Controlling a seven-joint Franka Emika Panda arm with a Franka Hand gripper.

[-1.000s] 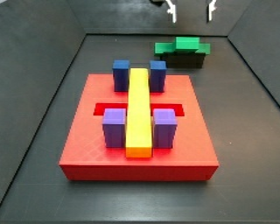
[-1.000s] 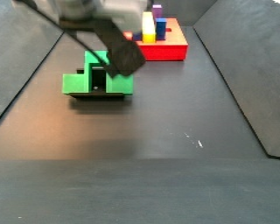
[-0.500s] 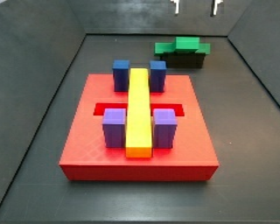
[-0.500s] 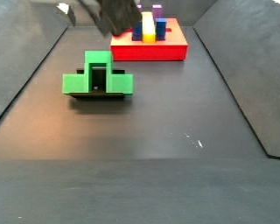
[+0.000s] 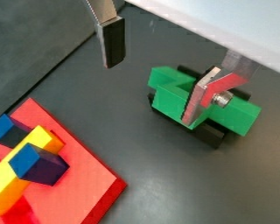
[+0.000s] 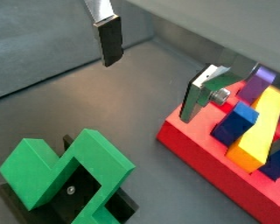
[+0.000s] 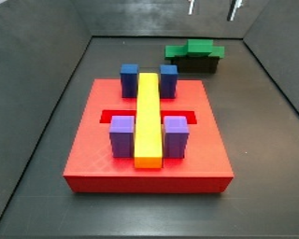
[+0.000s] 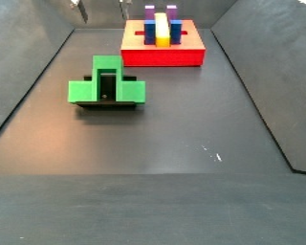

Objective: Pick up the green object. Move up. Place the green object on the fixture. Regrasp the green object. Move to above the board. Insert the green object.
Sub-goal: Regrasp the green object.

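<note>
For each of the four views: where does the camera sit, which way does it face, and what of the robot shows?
Wrist view: looks down past open gripper at green object on fixture; board at edge.
Wrist view: gripper, green object, board.
Side view: board near, green object far, only bits of gripper at top.
Side view: green object near, board far; gripper barely shows.
All share green object and board.

no readable text, labels or numbers

Long yellow bar upright along frame centre. Two blue blocks flank far end (one each side). Two purple blocks flank near end. Dark floor, grey walls.
</note>
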